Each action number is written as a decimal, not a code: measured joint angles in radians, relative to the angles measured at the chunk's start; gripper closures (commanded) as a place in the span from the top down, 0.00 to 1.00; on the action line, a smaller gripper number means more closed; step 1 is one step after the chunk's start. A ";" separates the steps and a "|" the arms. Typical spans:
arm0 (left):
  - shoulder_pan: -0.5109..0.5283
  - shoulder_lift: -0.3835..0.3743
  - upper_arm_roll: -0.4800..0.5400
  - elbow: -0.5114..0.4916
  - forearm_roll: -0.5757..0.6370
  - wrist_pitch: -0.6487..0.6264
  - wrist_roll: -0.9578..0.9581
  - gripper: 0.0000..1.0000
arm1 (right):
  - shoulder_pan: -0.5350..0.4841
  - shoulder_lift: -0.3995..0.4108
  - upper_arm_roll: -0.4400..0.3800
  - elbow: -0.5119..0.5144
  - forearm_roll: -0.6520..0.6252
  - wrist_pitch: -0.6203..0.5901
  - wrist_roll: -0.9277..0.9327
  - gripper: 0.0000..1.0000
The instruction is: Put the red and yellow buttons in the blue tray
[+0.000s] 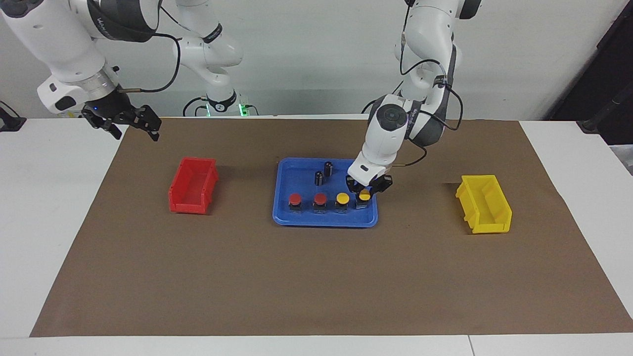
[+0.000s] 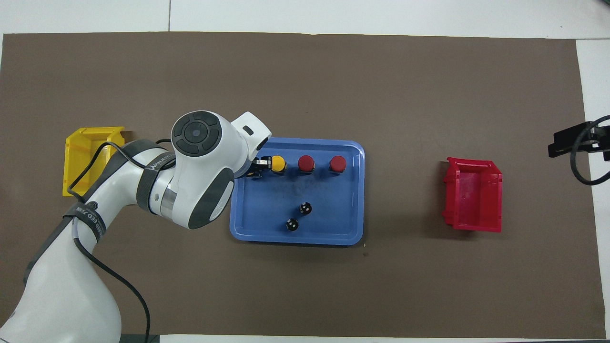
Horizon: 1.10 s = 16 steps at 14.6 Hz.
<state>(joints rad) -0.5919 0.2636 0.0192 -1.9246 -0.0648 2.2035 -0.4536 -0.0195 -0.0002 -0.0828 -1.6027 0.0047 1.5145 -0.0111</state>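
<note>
The blue tray (image 1: 301,219) (image 2: 264,224) lies mid-table. Four buttons stand in it in a row along its edge farther from the robots: two red ones (image 1: 295,199) (image 1: 320,199) (image 2: 338,163) (image 2: 306,163) and two yellow ones (image 1: 342,199) (image 1: 364,196). My left gripper (image 1: 367,191) (image 2: 255,169) is down at the yellow button at the left arm's end of the row. In the overhead view the arm hides that button; the other yellow one (image 2: 278,164) shows. My right gripper (image 1: 134,129) (image 2: 572,143) is open and empty and waits up in the air off the right arm's end of the mat.
Two dark capless cylinders (image 1: 328,168) (image 1: 319,178) (image 2: 305,208) (image 2: 292,224) stand in the tray nearer to the robots. A red bin (image 1: 194,185) (image 2: 472,195) sits toward the right arm's end, a yellow bin (image 1: 483,203) (image 2: 90,159) toward the left arm's end.
</note>
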 measured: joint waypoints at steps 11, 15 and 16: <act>0.058 -0.096 0.047 0.235 0.002 -0.375 0.001 1.00 | 0.000 -0.001 0.000 -0.001 0.000 0.000 0.000 1.00; 0.174 -0.176 0.059 0.259 0.040 -0.492 0.095 1.00 | 0.000 -0.001 0.000 -0.001 0.000 0.000 0.000 1.00; 0.212 -0.190 0.060 0.259 0.040 -0.523 0.157 1.00 | 0.000 -0.001 0.000 -0.001 0.000 0.000 0.000 1.00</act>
<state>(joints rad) -0.3799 0.0737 0.0794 -1.6658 -0.0243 1.6804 -0.2969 -0.0197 -0.0011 -0.0832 -1.6038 0.0046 1.5146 -0.0114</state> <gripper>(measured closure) 0.000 0.000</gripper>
